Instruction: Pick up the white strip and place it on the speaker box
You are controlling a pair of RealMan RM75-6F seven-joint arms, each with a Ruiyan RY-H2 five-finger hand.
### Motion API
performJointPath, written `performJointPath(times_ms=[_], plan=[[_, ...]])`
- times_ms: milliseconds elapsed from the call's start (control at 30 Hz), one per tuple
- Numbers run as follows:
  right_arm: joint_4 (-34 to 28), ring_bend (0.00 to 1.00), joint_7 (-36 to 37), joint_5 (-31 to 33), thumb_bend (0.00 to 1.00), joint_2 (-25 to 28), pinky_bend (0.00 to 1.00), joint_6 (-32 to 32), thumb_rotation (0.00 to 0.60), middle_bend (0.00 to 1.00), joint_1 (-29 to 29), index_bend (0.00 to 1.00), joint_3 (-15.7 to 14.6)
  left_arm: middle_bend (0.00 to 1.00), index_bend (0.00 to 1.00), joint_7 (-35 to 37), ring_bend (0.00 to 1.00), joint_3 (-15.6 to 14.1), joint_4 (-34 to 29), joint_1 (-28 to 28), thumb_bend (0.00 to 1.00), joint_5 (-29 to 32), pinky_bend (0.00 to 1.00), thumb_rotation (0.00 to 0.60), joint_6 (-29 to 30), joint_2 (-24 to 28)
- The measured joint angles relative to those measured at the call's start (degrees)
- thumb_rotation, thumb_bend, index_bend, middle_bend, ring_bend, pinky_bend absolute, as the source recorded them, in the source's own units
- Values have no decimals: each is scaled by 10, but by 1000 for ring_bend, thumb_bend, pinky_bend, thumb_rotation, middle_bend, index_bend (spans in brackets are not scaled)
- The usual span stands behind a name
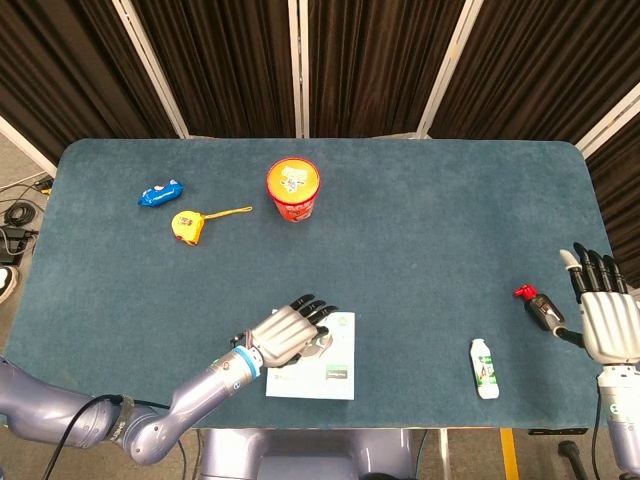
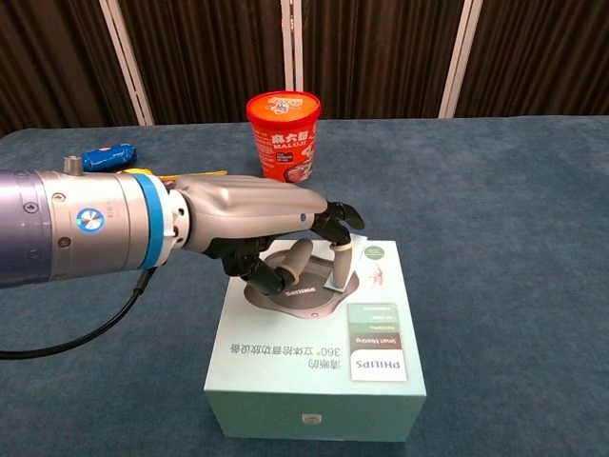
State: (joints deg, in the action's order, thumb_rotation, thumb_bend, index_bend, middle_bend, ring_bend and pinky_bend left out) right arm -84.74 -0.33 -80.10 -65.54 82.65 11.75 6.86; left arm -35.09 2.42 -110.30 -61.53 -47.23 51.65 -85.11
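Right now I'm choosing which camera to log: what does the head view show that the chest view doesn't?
Only the head view shows the right hand, open, the white bottle and the red-capped black bottle. Only the chest view shows the white strip at the left hand's fingers. Both show the left hand over the speaker box and the red cup.
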Motion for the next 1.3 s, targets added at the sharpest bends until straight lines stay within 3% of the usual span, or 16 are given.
performJointPath(times_ms=[1300], plan=[[0, 0, 10, -4, 115, 3, 0, -3, 600, 0, -8, 29, 15, 0, 356, 1, 0, -18, -18, 11, 986, -27, 0, 600, 17, 20]])
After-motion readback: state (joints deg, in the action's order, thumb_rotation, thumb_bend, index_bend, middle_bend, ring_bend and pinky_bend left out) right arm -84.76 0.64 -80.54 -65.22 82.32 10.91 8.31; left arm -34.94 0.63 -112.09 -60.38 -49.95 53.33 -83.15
